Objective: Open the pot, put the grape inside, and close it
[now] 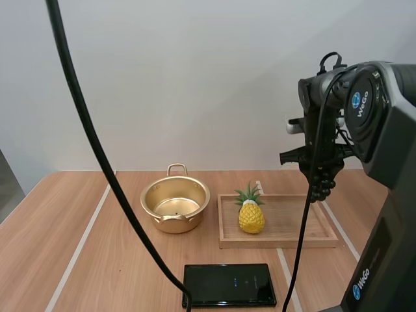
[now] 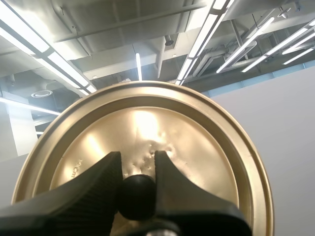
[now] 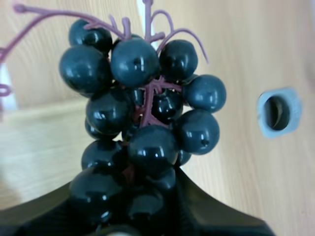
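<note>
The gold pot [image 1: 175, 205] stands open and empty on the table, left of the wooden tray [image 1: 286, 239]. My left gripper [image 2: 138, 164] is shut on the black knob [image 2: 135, 196] of the gold lid [image 2: 147, 123], whose top faces the camera. My right gripper [image 1: 316, 160] hangs just above the tray's right end, shut on a bunch of dark grapes [image 1: 321, 187]. In the right wrist view the grapes [image 3: 142, 108] sit pinched between the fingers [image 3: 216, 216], with the purple stem ends pointing away from the gripper.
A yellow toy pineapple [image 1: 251, 214] stands on the tray's left half. A black phone [image 1: 229, 284] lies near the front edge. White lines cross the wooden table [image 1: 65, 221]. A grey-rimmed hole [image 3: 278, 112] in the table shows beside the grapes.
</note>
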